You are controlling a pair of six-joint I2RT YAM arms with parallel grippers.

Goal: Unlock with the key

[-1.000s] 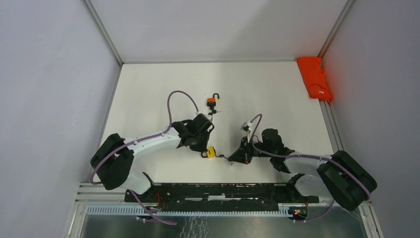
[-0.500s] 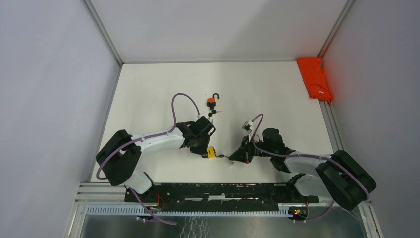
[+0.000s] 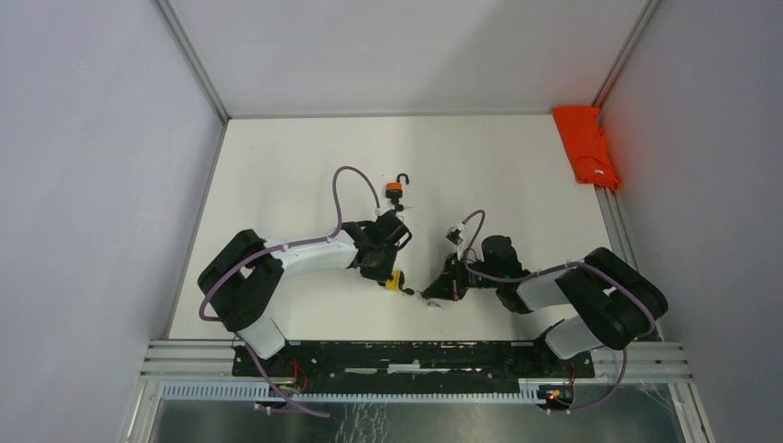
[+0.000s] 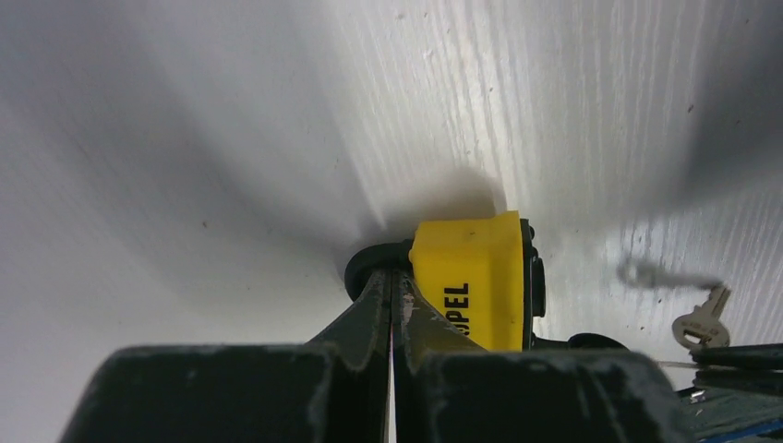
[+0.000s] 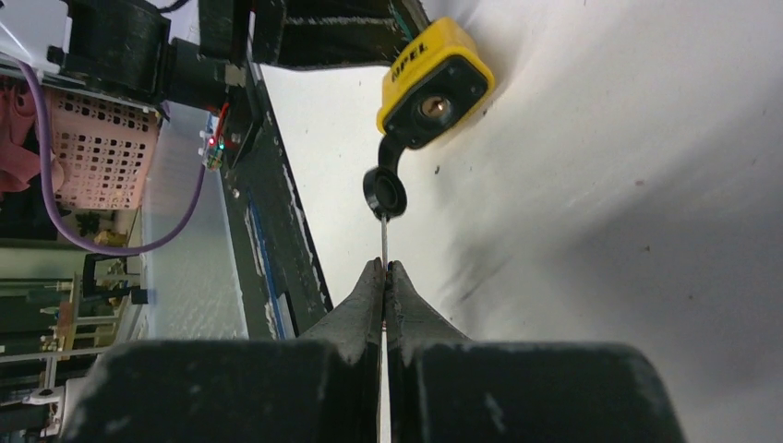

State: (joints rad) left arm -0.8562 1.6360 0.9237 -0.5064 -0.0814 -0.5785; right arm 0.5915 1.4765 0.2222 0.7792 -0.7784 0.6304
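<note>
Left gripper (image 4: 391, 280) clamped on the black shackle of the yellow padlock (image 4: 469, 277), low over the table (image 3: 277, 175) near its front centre. Right gripper (image 5: 384, 268) pinches the key (image 5: 383, 242) edge-on, tip at the padlock's dangling black cap (image 5: 384, 192); the keyhole (image 5: 434, 106) faces it.

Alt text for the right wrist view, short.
The right claw, shut on a thin key seen edge-on, aims it at a yellow padlock whose keyhole faces the camera. The lock's black dust cap hangs open between key tip and keyhole.
</note>
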